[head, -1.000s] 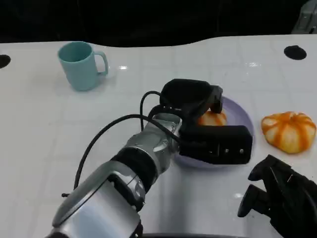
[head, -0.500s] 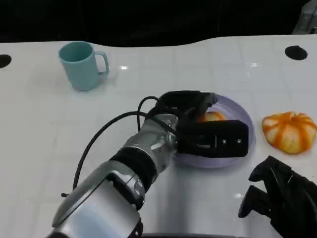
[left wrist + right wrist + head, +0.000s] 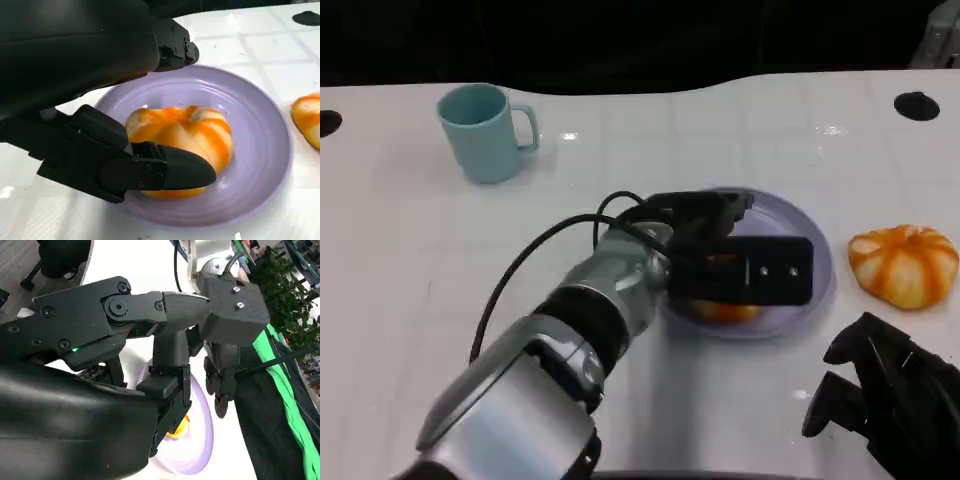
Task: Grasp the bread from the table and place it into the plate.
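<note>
The left robot hand (image 3: 740,265) reaches over the round lavender plate (image 3: 820,240) near the middle of the white tabletop (image 3: 620,150). In the left wrist view, the orange-and-cream striped round bread (image 3: 182,137) sits on the plate (image 3: 260,150), its underside resting on the plate's floor. The black fingers (image 3: 170,170) of the left robot hand (image 3: 125,115) bracket the bread: one lies along its near side, seemingly in contact, and others arch above its far side, where contact cannot be made out. The hand has let the bread go. In the head view the bread (image 3: 725,310) peeks out below the hand at the plate's near edge.

A second orange-and-cream striped bun (image 3: 903,262) lies on the tabletop just right of the plate, apart from its rim. A teal ceramic mug (image 3: 480,130) stands upright at the far left, handle to the right, well apart from the plate.

The right robot hand (image 3: 885,395) hovers above the near right edge of the tabletop, holding nothing, its fingers loosely bent and apart. The right wrist view looks past that hand's fingers (image 3: 150,310) to the plate (image 3: 197,450) and a sliver of the bread (image 3: 180,427).
</note>
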`<act>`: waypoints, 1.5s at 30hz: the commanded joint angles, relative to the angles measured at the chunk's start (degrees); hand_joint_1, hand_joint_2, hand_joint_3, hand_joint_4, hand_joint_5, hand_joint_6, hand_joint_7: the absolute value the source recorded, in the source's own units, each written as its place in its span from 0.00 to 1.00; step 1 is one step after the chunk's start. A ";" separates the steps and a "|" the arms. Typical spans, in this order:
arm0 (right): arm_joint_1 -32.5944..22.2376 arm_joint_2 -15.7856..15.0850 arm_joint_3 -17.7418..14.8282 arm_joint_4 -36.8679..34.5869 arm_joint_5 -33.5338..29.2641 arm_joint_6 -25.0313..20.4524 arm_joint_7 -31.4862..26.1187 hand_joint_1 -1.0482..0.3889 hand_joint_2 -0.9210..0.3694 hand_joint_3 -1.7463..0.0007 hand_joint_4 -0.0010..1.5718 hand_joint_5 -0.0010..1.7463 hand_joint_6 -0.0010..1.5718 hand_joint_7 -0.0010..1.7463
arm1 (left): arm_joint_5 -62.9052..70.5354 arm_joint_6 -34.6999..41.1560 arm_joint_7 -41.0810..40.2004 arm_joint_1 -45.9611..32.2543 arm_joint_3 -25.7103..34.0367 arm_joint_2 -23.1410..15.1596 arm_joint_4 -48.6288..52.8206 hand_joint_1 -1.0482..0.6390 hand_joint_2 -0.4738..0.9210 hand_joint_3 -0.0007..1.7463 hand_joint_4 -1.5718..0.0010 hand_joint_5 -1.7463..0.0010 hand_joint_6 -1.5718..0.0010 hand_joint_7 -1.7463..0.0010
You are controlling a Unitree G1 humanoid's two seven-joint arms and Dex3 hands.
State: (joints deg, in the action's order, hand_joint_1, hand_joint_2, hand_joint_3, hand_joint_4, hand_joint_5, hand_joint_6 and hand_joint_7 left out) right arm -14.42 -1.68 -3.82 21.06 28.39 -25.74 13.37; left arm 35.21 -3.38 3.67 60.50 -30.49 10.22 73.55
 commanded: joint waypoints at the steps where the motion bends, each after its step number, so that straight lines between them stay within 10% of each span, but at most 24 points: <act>1: 0.36 -0.61 -0.62 0.14 0.35 -0.44 -0.38 0.38 0.00 0.82 0.43 1.00 0.33 0.94 | -3.55 -4.21 1.05 -0.46 3.50 -2.62 -2.75 0.08 1.00 0.28 0.98 0.99 0.96 0.99; 8: 0.48 -0.65 -0.65 0.36 0.02 -0.63 -0.99 0.39 0.00 0.81 0.43 1.00 0.32 0.95 | -17.61 -10.60 5.85 -6.70 15.48 -4.56 -7.87 0.17 1.00 0.22 0.86 0.93 0.85 0.95; 10: 0.51 -0.69 -0.66 0.43 0.09 -0.74 -1.10 0.39 0.00 0.81 0.42 1.00 0.32 0.95 | -22.96 -11.18 8.65 -9.04 19.68 -4.36 -10.01 0.21 1.00 0.20 0.82 0.70 0.75 0.93; 18: 0.82 -0.63 -0.71 0.29 0.35 -1.12 -1.09 0.39 0.00 0.81 0.42 1.00 0.32 0.95 | -40.07 -2.48 18.75 -20.91 29.71 -2.93 -26.09 0.28 1.00 0.21 0.73 0.39 0.56 0.85; 22: 0.83 -0.64 -0.67 0.24 0.19 -0.94 -1.02 0.39 0.00 0.81 0.42 1.00 0.32 0.95 | -46.27 4.87 20.81 -25.89 31.93 -2.59 -35.61 0.30 1.00 0.21 0.69 0.27 0.64 0.56; 23: 0.80 -0.57 -0.73 0.34 0.33 -1.03 -1.07 0.39 0.00 0.81 0.42 1.00 0.32 0.95 | -48.98 8.28 21.21 -28.28 32.94 -2.63 -40.09 0.28 1.00 0.22 0.66 0.11 0.65 0.31; 25: 0.74 -0.53 -0.80 0.49 0.48 -1.14 -1.13 0.38 0.00 0.81 0.42 1.00 0.32 0.95 | -52.43 13.55 21.04 -31.62 33.98 -2.67 -46.76 0.25 1.00 0.24 0.60 0.02 0.66 0.12; 35: 0.38 -0.52 -0.46 1.22 0.29 -1.36 -1.58 0.39 0.00 0.81 0.44 1.00 0.34 0.92 | -64.87 31.60 15.47 -50.42 36.46 -1.82 -74.97 0.26 1.00 0.29 0.51 0.00 0.65 0.04; 45: 0.47 -0.16 -0.14 1.48 0.40 -1.58 -2.00 0.39 0.00 0.81 0.43 1.00 0.34 0.91 | -69.39 37.18 12.59 -58.98 38.38 -3.86 -82.38 0.28 1.00 0.28 0.52 0.00 0.66 0.02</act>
State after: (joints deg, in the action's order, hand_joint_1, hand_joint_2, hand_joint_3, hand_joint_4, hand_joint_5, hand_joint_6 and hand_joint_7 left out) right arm -13.90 -1.69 -3.76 21.62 28.52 -27.45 11.63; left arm -33.11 32.87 17.15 3.02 7.23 7.48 -7.72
